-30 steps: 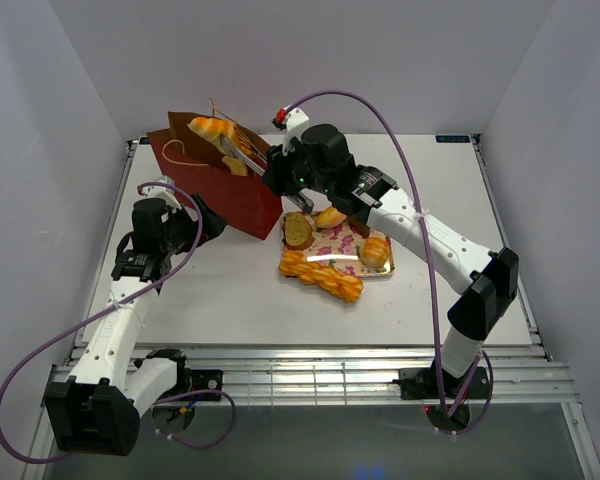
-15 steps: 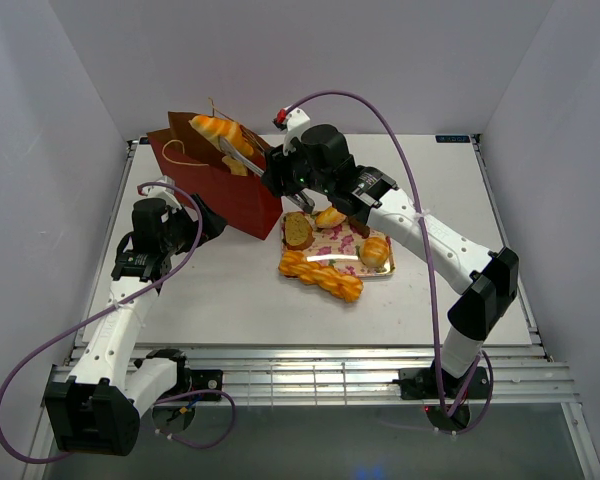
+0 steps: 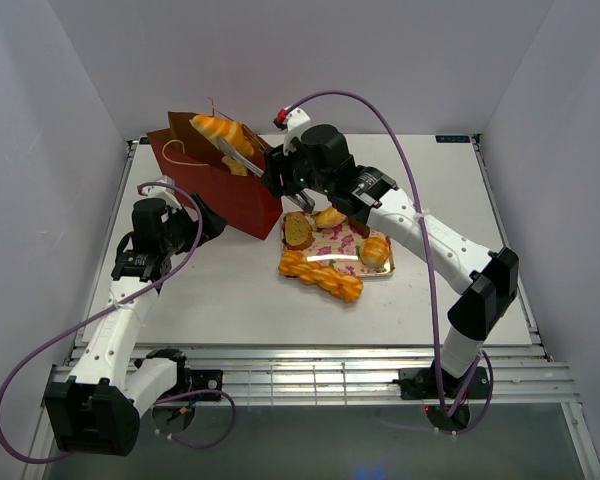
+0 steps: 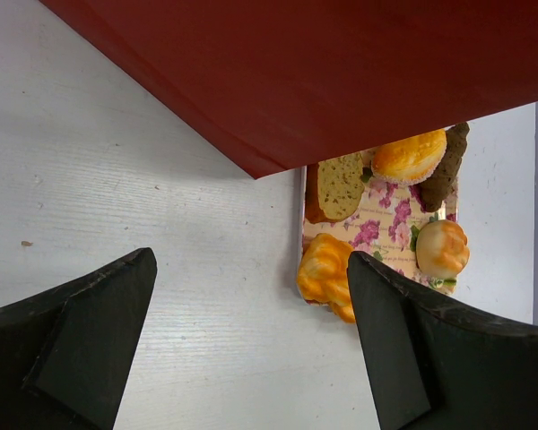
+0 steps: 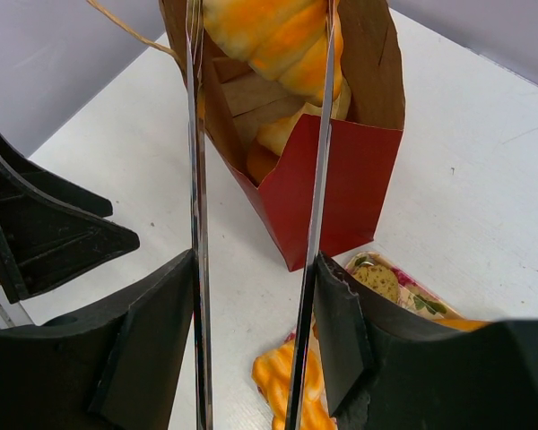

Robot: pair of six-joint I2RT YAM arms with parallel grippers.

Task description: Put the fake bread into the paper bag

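Note:
The dark red paper bag [image 3: 220, 190] stands open at the back left. My right gripper [image 3: 275, 170] is opening but still holds metal tongs [image 3: 242, 155], which pinch a golden croissant [image 3: 218, 128] over the bag mouth. The right wrist view shows the tongs [image 5: 195, 179] between my right gripper's [image 5: 255, 296] jaws, the croissant [image 5: 273, 36] at their tips, the bag [image 5: 341, 179] and another pastry [image 5: 278, 134] inside it. My left gripper [image 3: 205, 222] is open and empty beside the bag's near left side [image 4: 341, 72].
A pink floral tray [image 3: 348, 240] right of the bag holds a toast slice [image 3: 298, 230], a croissant [image 3: 330, 216] and a roll [image 3: 376, 250]. A twisted loaf [image 3: 322, 275] lies at its near edge. The left wrist view shows the tray [image 4: 381, 224] and loaf [image 4: 327, 278].
The tongs with the croissant have stayed almost still above the bag mouth. The left arm has not moved.

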